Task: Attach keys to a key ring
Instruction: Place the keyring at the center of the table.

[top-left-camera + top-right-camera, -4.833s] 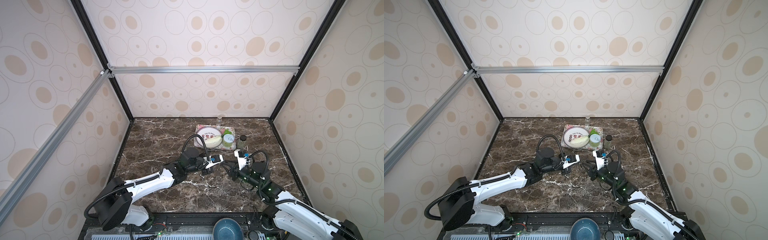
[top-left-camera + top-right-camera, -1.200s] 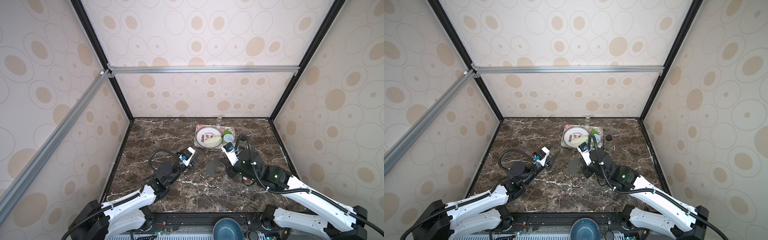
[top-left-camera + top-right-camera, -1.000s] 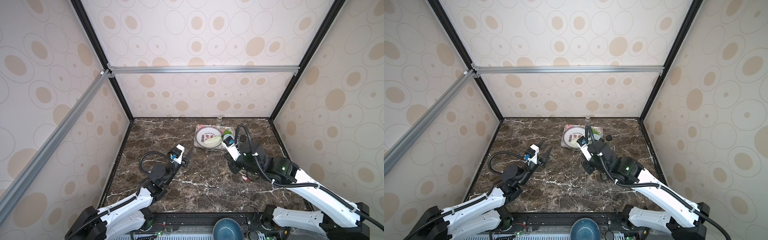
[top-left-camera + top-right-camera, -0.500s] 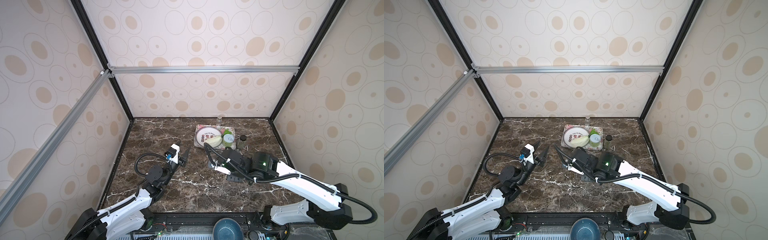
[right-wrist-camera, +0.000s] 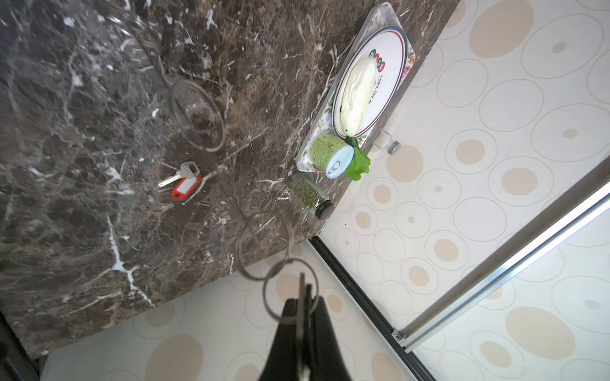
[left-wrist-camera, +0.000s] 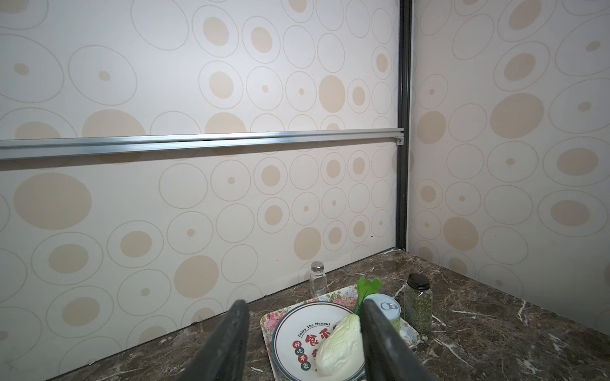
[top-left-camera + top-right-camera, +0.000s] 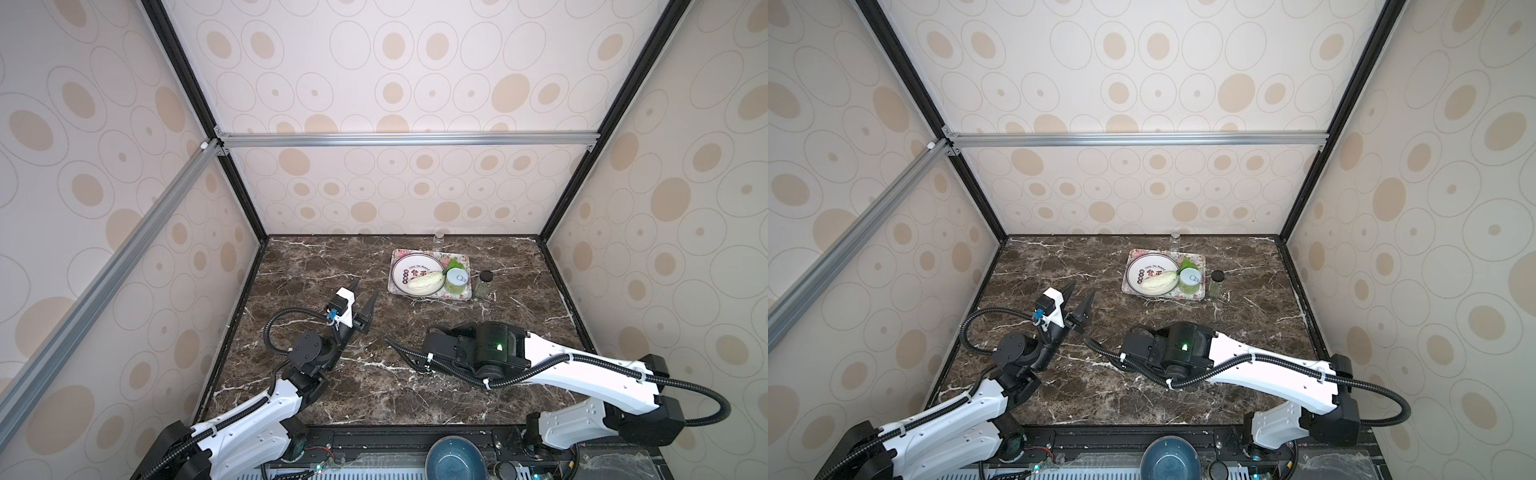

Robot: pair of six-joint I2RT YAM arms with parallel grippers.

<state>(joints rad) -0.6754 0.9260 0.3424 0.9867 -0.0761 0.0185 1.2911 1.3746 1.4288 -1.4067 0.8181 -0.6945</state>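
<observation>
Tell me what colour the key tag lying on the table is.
The key tag is red with a white label, clearest in the right wrist view.

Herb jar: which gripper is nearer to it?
Right. The right gripper, shut on a wire ring, points toward the herb jar; the left gripper, jaws open, is in front of the tray and to its left.

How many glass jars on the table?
2. A clear shaker stands by the back wall behind the tray; a black-lidded herb jar stands beside the tray. More could be hidden.
</observation>
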